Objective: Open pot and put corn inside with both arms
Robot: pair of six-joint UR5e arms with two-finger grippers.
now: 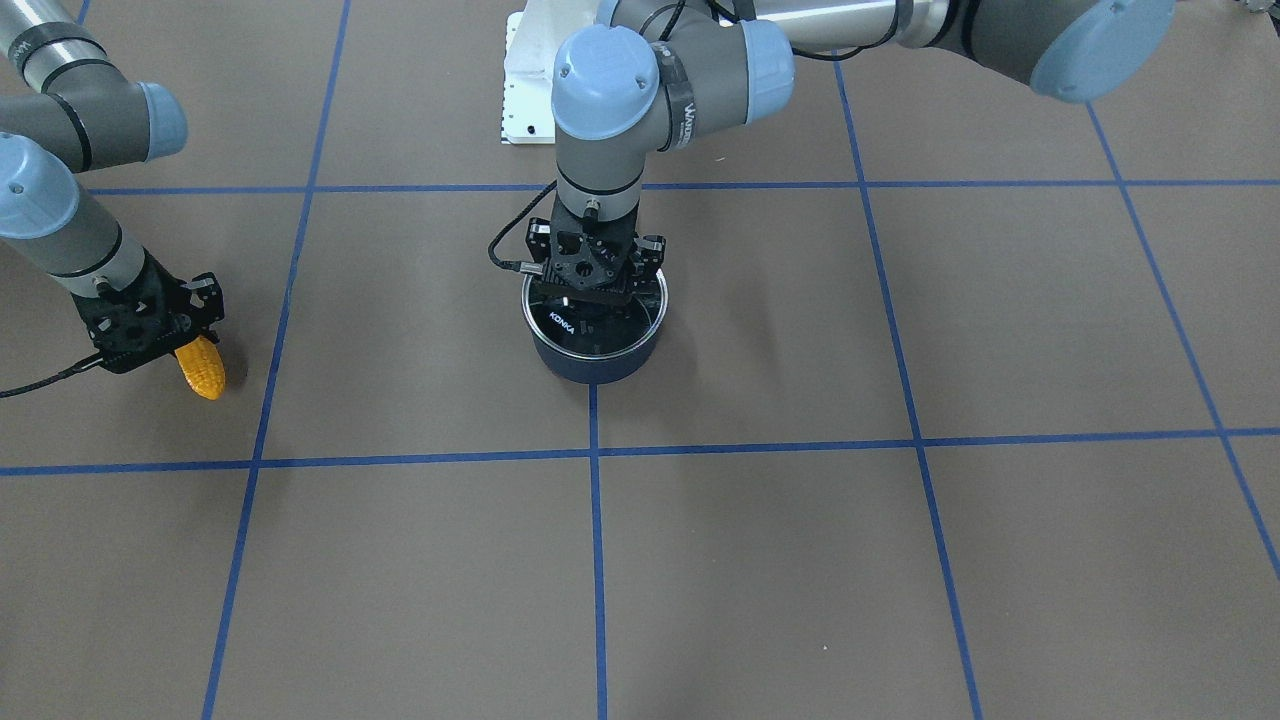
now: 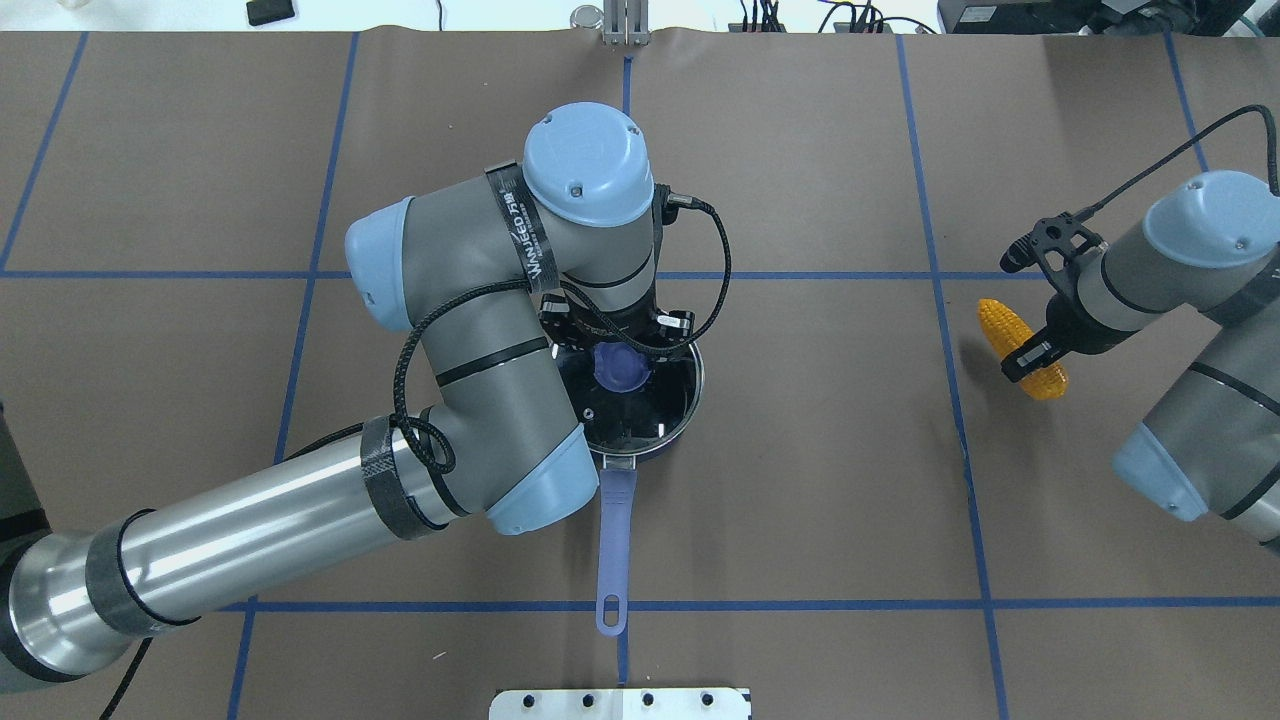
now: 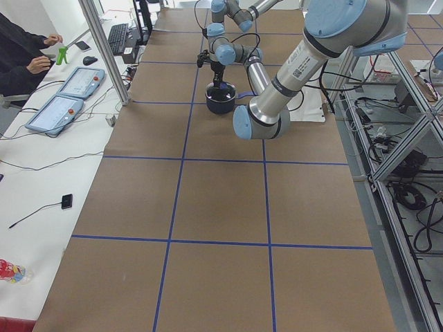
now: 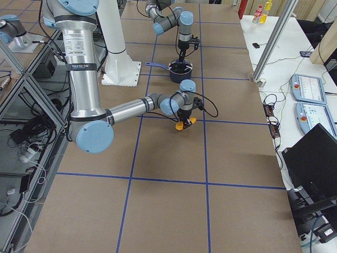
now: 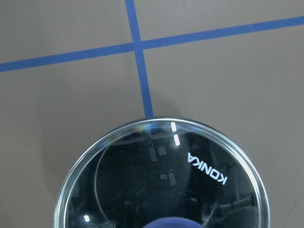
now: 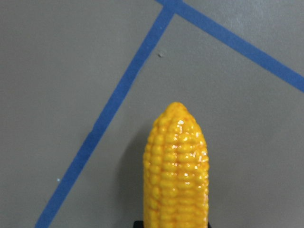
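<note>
Taking the overhead view as a clock face with 6 o'clock at the robot, the near edge of the table (image 2: pixel 800 660) is carrying a white plate (image 2: pixel 620 703) at 6 o'clock. Bare surface is lying open at 4 and 5 o'clock and, past the middle, from 10 round to 2 o'clock up to the far edge. The left arm (image 2: pixel 300 530) is filling the stretch from 8 o'clock in to the middle. The brown covering is lying flat, with blue tape lines (image 2: pixel 800 605) crossing it in a grid, and a white desk (image 3: pixel 28 187) is running along the far side. The pot (image 1: pixel 595 365) is standing upright at the middle, its long handle (image 2: pixel 612 530) pointing straight at 6 o'clock, its end up in the air above the table. The glass lid (image 5: pixel 156 180) is sitting on the rim, and the left gripper (image 1: pixel 598 288) is reaching straight down to the knob (image 2: pixel 620 368); whether it is clamping the knob I cannot tell. Well apart, at 3 o'clock, the right gripper (image 1: pixel 180 340) is gripping the corn (image 2: pixel 1000 325), the tapered part sticking out. The cob's long axis is running from 5 to 11 o'clock, tip at 11, low over the table; whether it is touching I cannot tell.
</note>
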